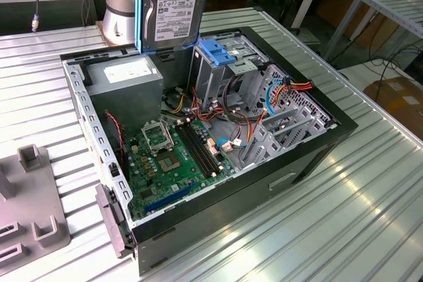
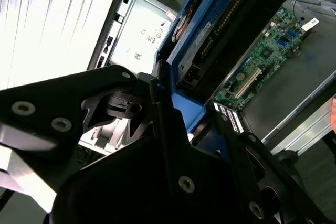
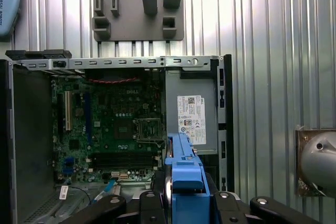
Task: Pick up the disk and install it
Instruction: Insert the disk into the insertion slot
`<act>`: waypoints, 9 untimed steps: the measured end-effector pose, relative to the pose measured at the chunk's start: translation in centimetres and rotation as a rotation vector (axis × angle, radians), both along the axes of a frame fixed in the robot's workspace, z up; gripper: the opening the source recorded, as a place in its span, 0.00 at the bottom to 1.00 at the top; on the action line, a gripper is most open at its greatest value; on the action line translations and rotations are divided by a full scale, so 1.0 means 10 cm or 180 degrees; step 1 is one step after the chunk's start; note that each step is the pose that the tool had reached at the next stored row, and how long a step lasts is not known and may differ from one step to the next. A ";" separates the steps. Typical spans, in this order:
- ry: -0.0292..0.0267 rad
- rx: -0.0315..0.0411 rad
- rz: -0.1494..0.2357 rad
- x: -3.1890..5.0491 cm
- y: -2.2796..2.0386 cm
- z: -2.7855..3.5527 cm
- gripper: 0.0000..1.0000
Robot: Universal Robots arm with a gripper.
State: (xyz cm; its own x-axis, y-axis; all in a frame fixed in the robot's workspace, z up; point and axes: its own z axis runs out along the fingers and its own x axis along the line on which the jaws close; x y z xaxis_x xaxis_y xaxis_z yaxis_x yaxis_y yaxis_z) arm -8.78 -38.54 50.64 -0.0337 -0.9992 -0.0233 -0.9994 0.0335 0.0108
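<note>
Jaws clamp the silver-grey, blue-railed metal disk (image 1: 175,8) above the black computer case (image 1: 310,163); misaligned, it could snag the orange cables (image 1: 301,86).

Open computer case (image 1: 291,163) lies at centre of the exterior view on a ribbed metal table (image 1: 344,229). Inside: green motherboard (image 1: 173,160), grey power-supply box (image 1: 125,90) (white label up), blue bracket (image 1: 218,52) atop metal cage (image 1: 210,80). Grey plastic fixture (image 1: 33,216) at lower left.
</note>
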 end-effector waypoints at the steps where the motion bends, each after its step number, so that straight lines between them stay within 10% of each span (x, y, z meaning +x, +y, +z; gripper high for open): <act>1: 0.0000 0.0000 0.0000 0.000 0.000 0.000 0.37; 9: 0.0000 0.0000 0.0000 0.010 -0.056 0.000 0.37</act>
